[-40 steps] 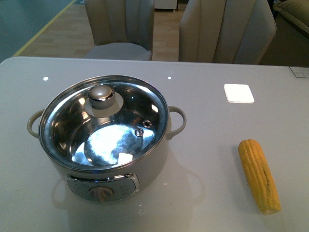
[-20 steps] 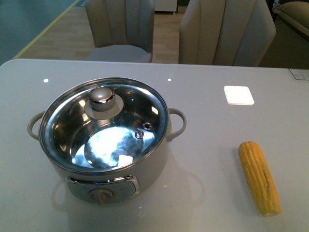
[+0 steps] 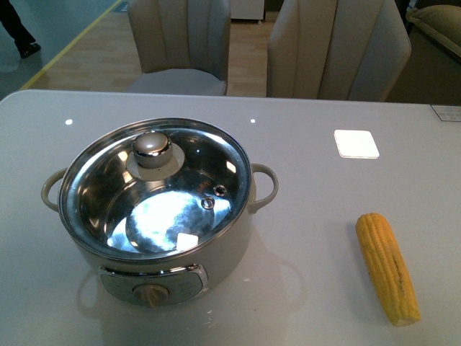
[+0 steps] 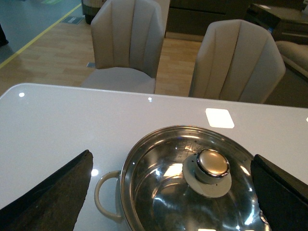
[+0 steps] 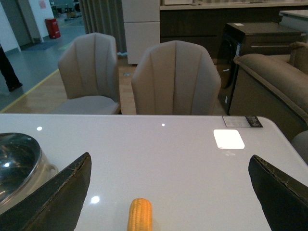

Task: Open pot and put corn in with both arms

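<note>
While the clear lid sits closed on the pot, the left claw is held released above it. Its two dark fingers are spread wide and nothing is gripped between them. The pot is found just below and ahead of this claw. The lid's knob is seen in the gap between the fingers, nearer one finger than the other, and is touched by neither. One loop handle is shown close to the other finger.

The right claw is likewise released, its fingers parted wide and empty above the desk. The corn is laid flat on the desk below and ahead of this claw, in line with the gap between its fingers, and is touched by neither. The pot's rim is caught at the edge of the right wrist view, off toward the left claw's side and well apart from the corn.

From the front, the pot is seen with its control dial turned toward the robot. The corn is laid lengthwise, pointing roughly away from the robot. A white square is seen on the desk beyond the corn, and two chairs are drawn up at the far edge.
</note>
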Motion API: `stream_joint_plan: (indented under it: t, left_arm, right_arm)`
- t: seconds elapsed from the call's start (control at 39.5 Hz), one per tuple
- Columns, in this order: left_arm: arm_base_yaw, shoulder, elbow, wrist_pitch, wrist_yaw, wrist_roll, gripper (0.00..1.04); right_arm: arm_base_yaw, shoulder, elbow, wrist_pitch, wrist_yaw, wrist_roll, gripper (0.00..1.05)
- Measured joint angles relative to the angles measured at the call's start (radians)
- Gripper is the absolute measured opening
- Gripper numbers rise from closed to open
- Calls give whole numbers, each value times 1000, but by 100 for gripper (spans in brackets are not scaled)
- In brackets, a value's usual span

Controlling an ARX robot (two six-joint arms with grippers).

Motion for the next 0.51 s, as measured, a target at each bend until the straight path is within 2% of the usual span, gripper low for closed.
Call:
stream_joint_plan:
  t: [0.08, 0.15, 0.51]
  left_arm:
    - [-12, 204, 34, 181, 1, 59, 98]
    - [-15, 375, 88, 299, 7, 106, 98]
    - [-53, 759, 289, 391, 26, 134, 98]
  right_arm:
    - [0, 0, 0, 0, 0, 0, 96]
    - [0, 0, 0, 0, 0, 0, 96]
    - [0, 0, 0, 0, 0, 0, 96]
